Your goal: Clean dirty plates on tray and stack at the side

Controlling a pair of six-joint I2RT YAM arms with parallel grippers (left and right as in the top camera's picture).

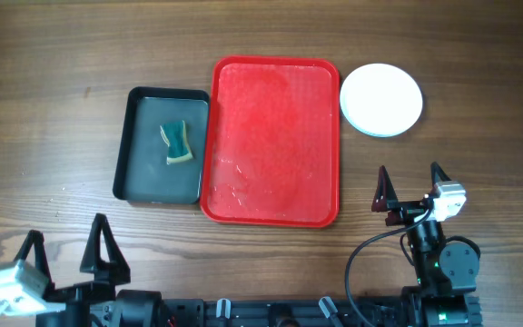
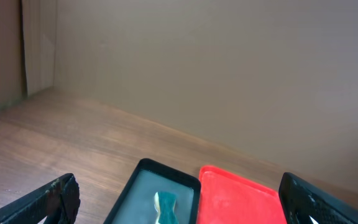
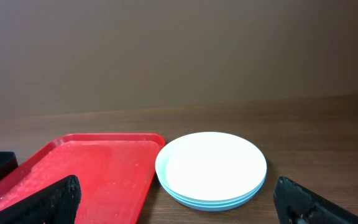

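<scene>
left gripper (image 1: 65, 238) at near-left corner of the table (image 1: 44, 91), jaws wide apart, holding nothing. black tray (image 1: 123, 154) left of centre, sponge (image 1: 178, 143) lying in it. red tray (image 1: 275, 136) tight against its right side, bare, surface looks wet, no plate on it. plates (image 1: 381, 99) stacked on the table just off the red tray's far-right corner, white on top, pale blue rims under it in the right wrist view. right gripper (image 1: 409, 177) toward the near edge, right side, jaws wide, empty, apart from the plates. looks finished to me; what's left is parking, so keep both arms low and back, no sweep over the plates. no brand, label or text readable.
</scene>
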